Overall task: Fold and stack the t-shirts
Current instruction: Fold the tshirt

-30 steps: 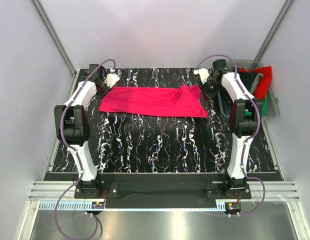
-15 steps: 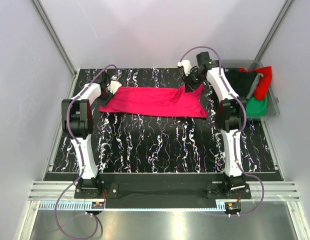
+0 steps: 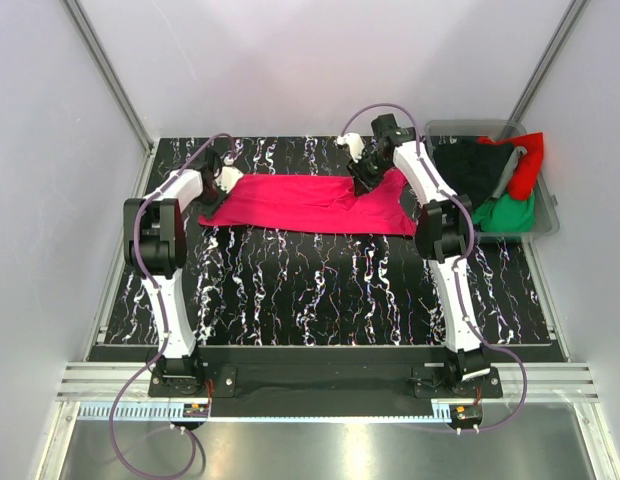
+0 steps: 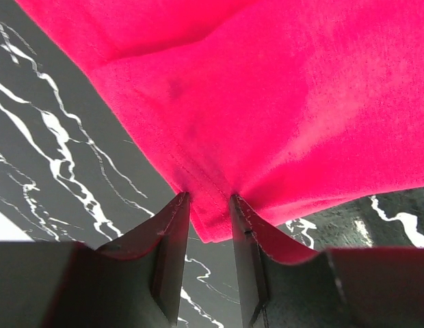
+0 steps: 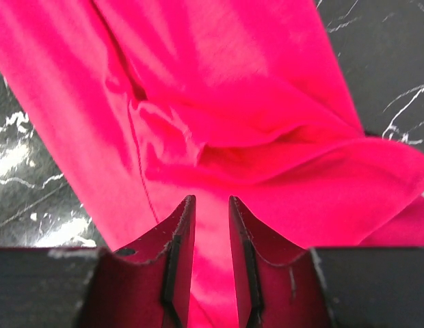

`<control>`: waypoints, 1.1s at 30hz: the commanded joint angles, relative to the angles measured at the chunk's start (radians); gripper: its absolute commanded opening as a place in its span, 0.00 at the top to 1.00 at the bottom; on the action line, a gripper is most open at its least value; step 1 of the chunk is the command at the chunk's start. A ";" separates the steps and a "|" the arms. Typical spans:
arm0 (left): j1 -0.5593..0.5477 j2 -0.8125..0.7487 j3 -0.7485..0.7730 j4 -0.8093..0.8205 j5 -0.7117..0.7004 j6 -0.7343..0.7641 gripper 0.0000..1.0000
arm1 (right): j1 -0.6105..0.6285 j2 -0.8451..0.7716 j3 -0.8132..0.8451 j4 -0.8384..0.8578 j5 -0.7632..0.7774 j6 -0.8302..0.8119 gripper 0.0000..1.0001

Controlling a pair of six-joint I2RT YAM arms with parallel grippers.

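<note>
**Left fingers.** The left fingers point(image 4: 178, 225) are parted around the hem of the pink t-shirt point(image 4: 280, 102). A narrow strip of its edge lies loose between them. In the overhead view the left fingers point(image 3: 214, 183) sit at the shirt's left end, low over the desk point(image 3: 320, 290).

**Right fingers.** The right fingers point(image 5: 183, 225) are parted above the same pink t-shirt point(image 5: 267, 89), with nothing held between them. From above, the right fingers point(image 3: 366, 178) are over the shirt's far edge, right of its middle.

**Pink t-shirt.** The pink t-shirt point(image 3: 300, 205) lies stretched left to right across the far part of the desk. Its right portion is bunched and doubled over.

**View differences.**
- The left wrist view shows the stitched hem line. It also shows the black, white-veined desk point(image 4: 55, 150) just beside the cloth.
- The right wrist view shows a puckered seam and overlapping layers that the overhead view cannot resolve.
- Only the overhead view shows the grey bin point(image 3: 548, 226) at the far right. It holds a black garment point(image 3: 460, 165), a red garment point(image 3: 531, 165) and a green garment point(image 3: 510, 212).
- No printing on the cloth is legible in any view.
</note>
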 commanded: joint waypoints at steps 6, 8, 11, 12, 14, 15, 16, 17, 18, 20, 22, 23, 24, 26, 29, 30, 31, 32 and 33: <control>-0.001 -0.088 -0.037 0.007 0.008 -0.006 0.65 | 0.044 0.111 0.165 0.023 -0.008 0.037 0.67; -0.001 -0.103 -0.043 0.007 0.005 -0.006 0.65 | 0.055 0.125 0.181 0.052 -0.005 0.047 0.66; -0.001 -0.126 -0.061 0.007 0.003 -0.011 0.65 | 0.059 0.131 0.201 0.155 -0.014 0.116 0.65; -0.001 -0.140 -0.066 0.009 0.005 -0.012 0.65 | 0.064 0.132 0.231 0.208 -0.016 0.167 0.64; -0.001 -0.154 -0.081 0.007 0.005 -0.018 0.66 | 0.078 0.154 0.291 0.235 -0.010 0.201 0.63; -0.001 -0.169 -0.086 0.006 0.003 -0.018 0.66 | 0.095 0.157 0.335 0.241 -0.005 0.202 0.62; -0.001 -0.177 -0.092 0.006 0.000 -0.020 0.65 | 0.107 0.146 0.345 0.247 0.001 0.199 0.62; -0.001 -0.186 -0.104 0.006 0.002 -0.020 0.65 | 0.115 0.137 0.351 0.253 -0.004 0.196 0.62; -0.003 -0.204 -0.112 0.006 0.003 -0.018 0.65 | 0.128 0.126 0.359 0.264 -0.020 0.199 0.62; -0.007 -0.221 -0.126 0.006 0.000 -0.014 0.64 | 0.138 0.100 0.370 0.266 -0.031 0.210 0.61; -0.012 -0.253 -0.132 -0.005 0.019 0.020 0.61 | 0.141 0.067 0.363 0.263 -0.048 0.230 0.61; -0.019 -0.266 -0.140 -0.011 0.025 0.044 0.53 | 0.141 0.051 0.353 0.263 -0.048 0.233 0.60; -0.024 -0.292 -0.150 -0.010 0.028 0.074 0.50 | 0.142 0.034 0.321 0.255 -0.047 0.233 0.60; -0.029 -0.306 -0.163 -0.011 0.036 0.178 0.44 | 0.139 -0.015 0.279 0.243 -0.047 0.222 0.60; -0.029 -0.283 -0.143 -0.025 0.031 0.273 0.39 | 0.132 -0.093 0.164 0.236 -0.065 0.189 0.60; -0.029 -0.264 -0.137 -0.040 0.040 0.293 0.37 | 0.133 -0.108 0.112 0.235 -0.068 0.173 0.59; -0.029 -0.254 -0.129 -0.047 0.042 0.321 0.37 | 0.132 -0.131 0.094 0.236 -0.068 0.169 0.59; -0.029 -0.241 -0.111 -0.056 0.042 0.328 0.37 | 0.130 -0.139 0.078 0.236 -0.066 0.167 0.59; -0.029 -0.215 -0.100 -0.077 0.066 0.336 0.37 | 0.130 -0.144 0.058 0.235 -0.066 0.172 0.59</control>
